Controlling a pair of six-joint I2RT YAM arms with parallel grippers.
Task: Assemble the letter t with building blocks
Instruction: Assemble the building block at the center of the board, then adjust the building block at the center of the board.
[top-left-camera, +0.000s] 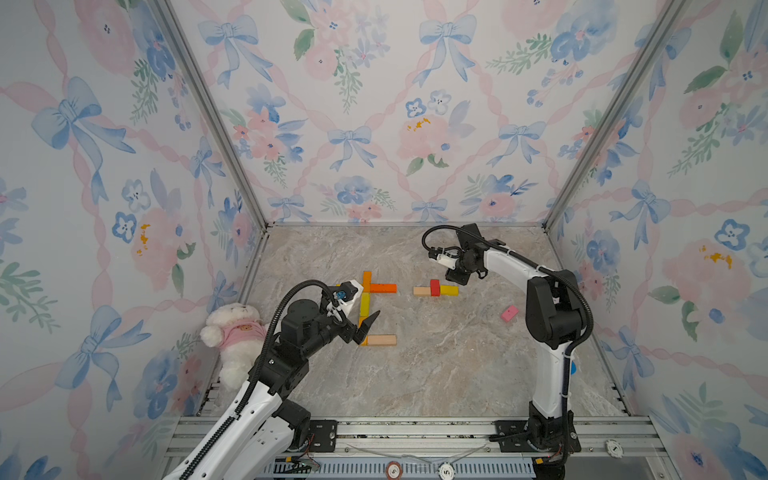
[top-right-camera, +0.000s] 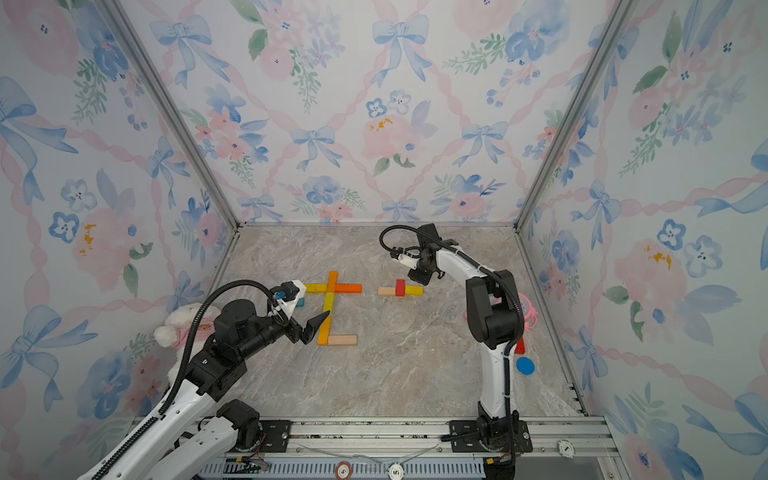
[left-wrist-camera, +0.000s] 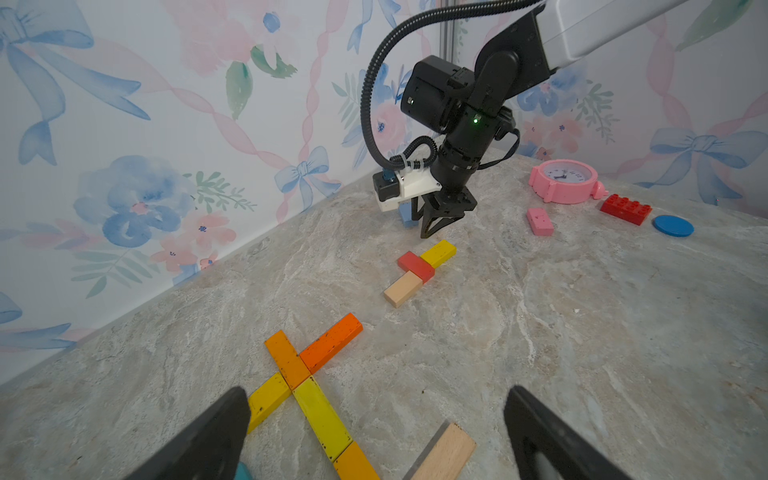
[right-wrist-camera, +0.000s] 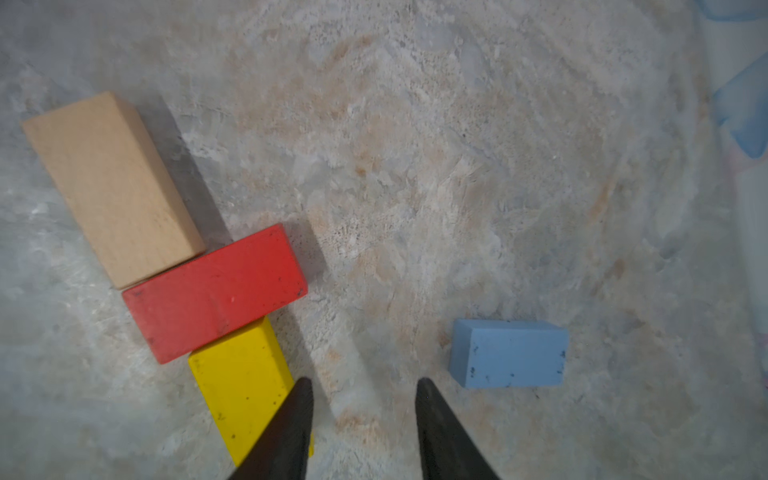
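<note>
Progress: large t left of centre, crossbar, stem, wood foot touching, looks done | left gripper above stem, jaws wide, empty | short row wood-red-yellow, seemingly unfinished | right gripper part-open, empty, between row and light blue block | pink block loose.

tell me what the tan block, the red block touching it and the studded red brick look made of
Tan block: unpainted wood, matt; grain lines show.
Red block: likely wood under matt red paint, with dark chips at its edges.
Studded red brick: probably moulded plastic, smooth and slightly glossy, with round studs on top.
</note>
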